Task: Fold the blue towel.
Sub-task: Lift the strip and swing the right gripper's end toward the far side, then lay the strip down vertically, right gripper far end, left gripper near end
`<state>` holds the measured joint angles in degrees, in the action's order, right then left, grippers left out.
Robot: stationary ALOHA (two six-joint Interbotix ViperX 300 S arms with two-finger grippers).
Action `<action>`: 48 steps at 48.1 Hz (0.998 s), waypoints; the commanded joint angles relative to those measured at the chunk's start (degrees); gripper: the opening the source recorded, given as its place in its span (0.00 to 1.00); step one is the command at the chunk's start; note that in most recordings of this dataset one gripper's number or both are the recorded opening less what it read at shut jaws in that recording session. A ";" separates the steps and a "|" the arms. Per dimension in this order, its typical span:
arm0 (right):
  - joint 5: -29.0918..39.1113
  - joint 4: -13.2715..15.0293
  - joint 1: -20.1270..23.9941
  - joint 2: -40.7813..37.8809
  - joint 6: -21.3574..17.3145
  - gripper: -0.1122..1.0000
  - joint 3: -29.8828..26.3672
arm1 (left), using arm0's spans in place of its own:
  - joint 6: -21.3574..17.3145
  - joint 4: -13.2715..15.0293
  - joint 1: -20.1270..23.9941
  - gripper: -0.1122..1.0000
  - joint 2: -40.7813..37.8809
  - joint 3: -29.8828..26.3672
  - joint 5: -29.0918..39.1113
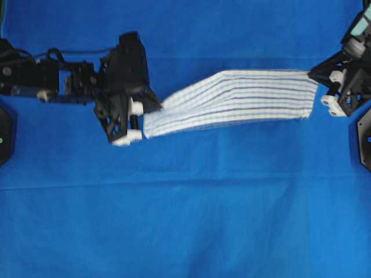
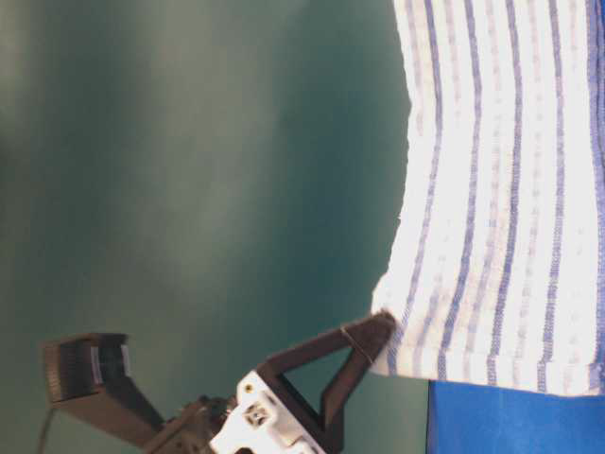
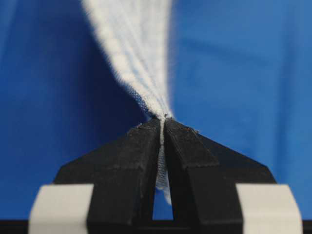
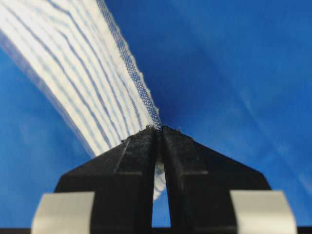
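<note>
While the cloth hangs between both arms: it is held clear of the tabletop, as judged from the table-level view.
Blue towel (image 1: 232, 99): a white woven rectangle with thin dark-blue and light-blue stripes is seen stretched in the air across the middle of the overhead view, above the plain blue table cloth (image 1: 185, 220).
Left claw (image 1: 152, 105): it is clenched on the towel's left end; in the left wrist view the cloth is pinched between the two black fingers (image 3: 131, 165), and a little of it pokes back through the jaws.
Right claw (image 1: 313, 75): it is clenched on the towel's upper right corner; in the right wrist view the hemmed edge runs straight into the closed tips.
Long axis: it runs left to right in the overhead view, from one claw to the other, and rises slightly toward the right.
Direction from each claw: the towel lies roughly ahead of the left one, but runs off diagonally to the upper left in the right wrist view.
Nearer arm: neither can be called nearer, since each holds one end.
Free edge: the lower long edge is not gripped and sags a little at the right.
Step in hand: a lift and spread before a fold is judged.
Coming move: it is judged to turn on bringing one held end toward the other along that long axis.
</note>
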<state>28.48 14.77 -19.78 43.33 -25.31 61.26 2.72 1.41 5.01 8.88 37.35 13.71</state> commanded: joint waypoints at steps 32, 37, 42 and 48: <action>-16.79 7.12 -11.16 -26.28 0.88 0.15 -18.54 | -0.35 -0.09 -14.41 0.12 -10.81 -14.77 -11.51; -16.79 7.65 -11.16 -29.62 0.97 0.15 -21.88 | -0.53 0.00 -14.41 0.12 -12.83 -17.23 -11.60; -16.79 8.09 -11.16 -31.99 0.97 0.15 -24.52 | -0.53 -0.09 -14.41 0.12 -14.24 -18.98 -11.60; -16.79 8.70 -11.16 -32.70 0.97 0.15 -25.31 | -0.62 0.00 -14.33 0.12 -15.03 -20.13 -11.60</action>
<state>12.13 23.03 -30.67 10.20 -24.43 37.53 2.20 1.32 -8.96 -6.94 19.07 2.64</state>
